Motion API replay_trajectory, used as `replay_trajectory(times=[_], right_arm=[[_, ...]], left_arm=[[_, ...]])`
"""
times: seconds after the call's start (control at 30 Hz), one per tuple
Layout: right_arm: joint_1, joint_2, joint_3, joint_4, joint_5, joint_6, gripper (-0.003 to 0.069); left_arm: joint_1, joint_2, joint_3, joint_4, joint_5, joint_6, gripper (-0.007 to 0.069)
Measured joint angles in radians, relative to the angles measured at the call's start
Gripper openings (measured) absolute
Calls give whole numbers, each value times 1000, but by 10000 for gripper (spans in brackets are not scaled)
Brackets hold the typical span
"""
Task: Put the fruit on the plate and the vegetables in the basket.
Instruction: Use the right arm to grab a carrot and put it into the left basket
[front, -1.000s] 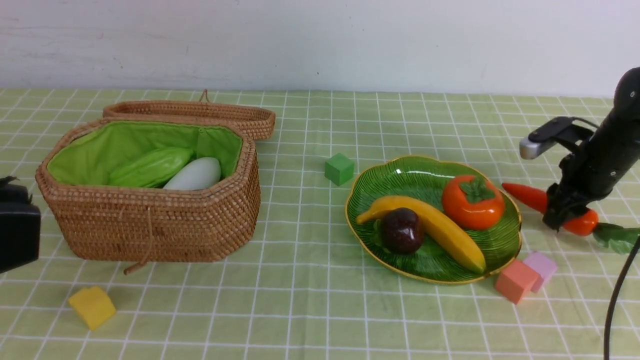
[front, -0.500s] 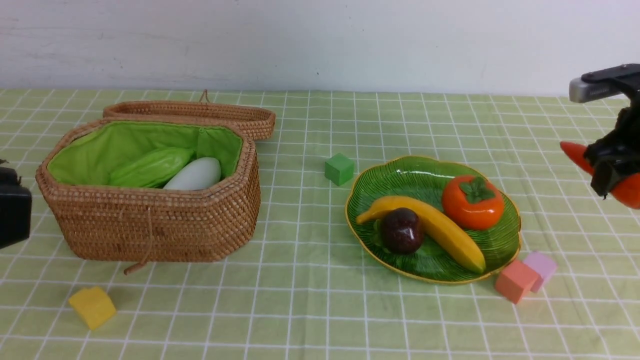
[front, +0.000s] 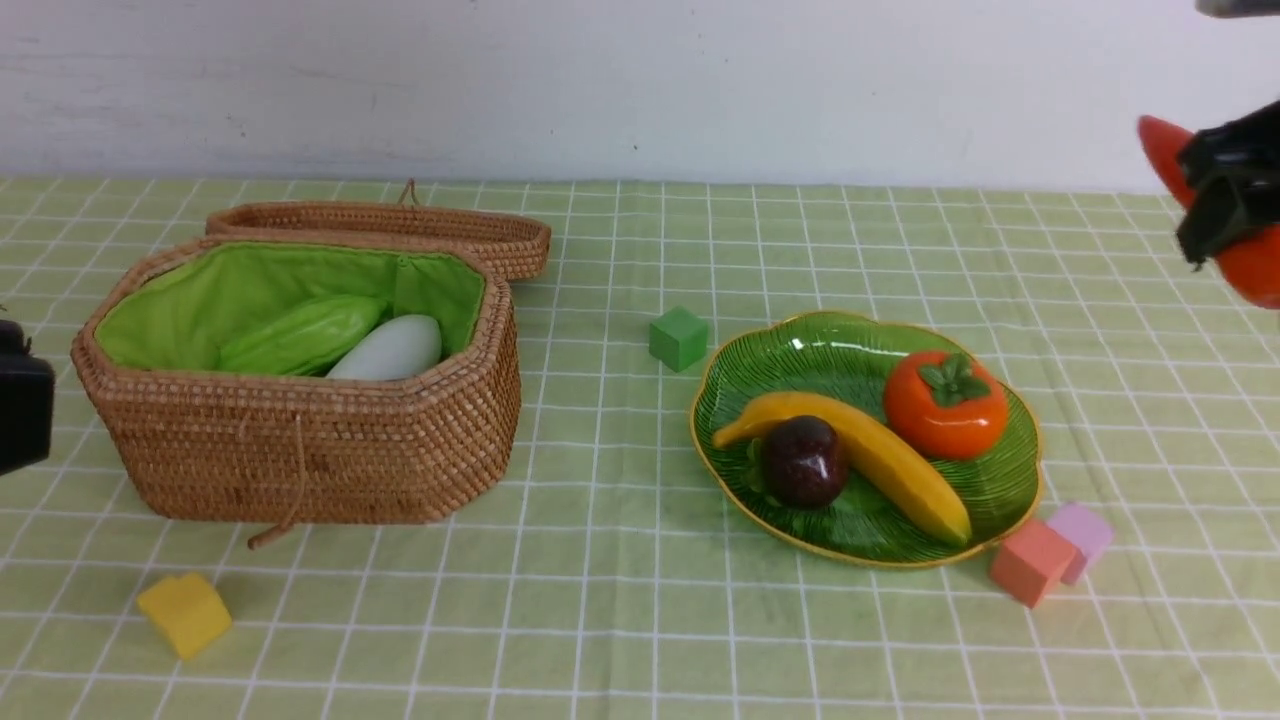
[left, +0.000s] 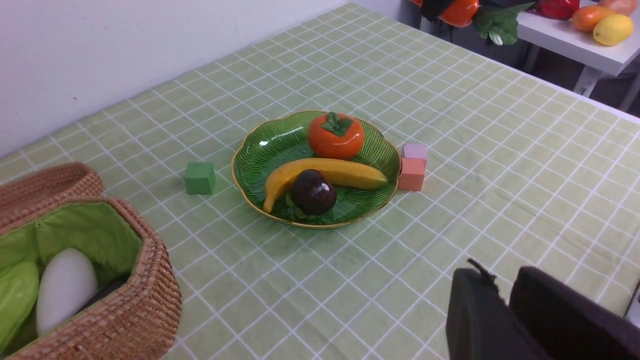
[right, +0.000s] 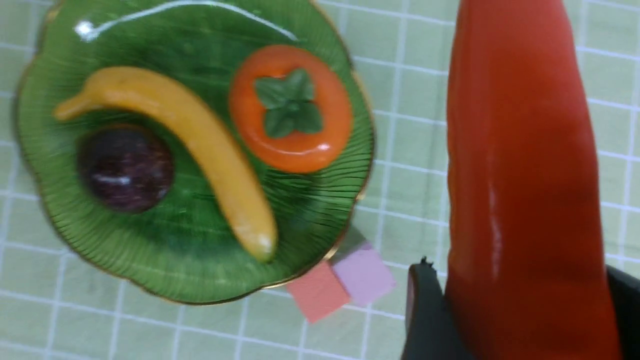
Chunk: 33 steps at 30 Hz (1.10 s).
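Note:
My right gripper (front: 1222, 205) is shut on the orange-red carrot (front: 1252, 268) and holds it high at the far right, above and to the right of the green plate (front: 800, 345). In the right wrist view the carrot (right: 520, 165) fills the space between the black fingers (right: 425, 315). The banana (front: 880, 455), mangosteen (front: 803, 460) and persimmon (front: 945, 405) lie on the plate. The open basket (front: 300, 455) at the left holds the gourd (front: 300, 335) and the radish (front: 390, 348). The eggplant is in the basket too, beside the radish. My left gripper (left: 505, 285) is slightly open and empty beside the basket.
The basket lid (front: 400, 225) lies open behind the basket. A green cube (front: 678, 337) sits left of the plate, salmon (front: 1030, 562) and lilac (front: 1082, 535) cubes at its front right edge, and a yellow cube (front: 185, 612) in front of the basket.
My right gripper has lifted the carrot off the cloth beside the plate and carried it up. My left gripper has slid a little to the left.

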<state>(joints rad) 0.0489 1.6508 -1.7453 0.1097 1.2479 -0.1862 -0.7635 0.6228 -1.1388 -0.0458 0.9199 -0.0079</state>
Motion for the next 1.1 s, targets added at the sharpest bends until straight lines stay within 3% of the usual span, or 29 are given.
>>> replay_trajectory(times=[0.27,0.43,0.83,1.1], right_arm=[[305,-2,0,12,-57,41,366],[425,11,0,35,-169,52,366],[574,117,0,241,-408,2,366],[630,162,0,451,-632,-225,366]], left_arm=[[0,0,0,172,0,-181,103],[0,0,0,253,0,-271,103],[0,0,0,389,0,-394,109],[0,0,0,535,29,-519,110]])
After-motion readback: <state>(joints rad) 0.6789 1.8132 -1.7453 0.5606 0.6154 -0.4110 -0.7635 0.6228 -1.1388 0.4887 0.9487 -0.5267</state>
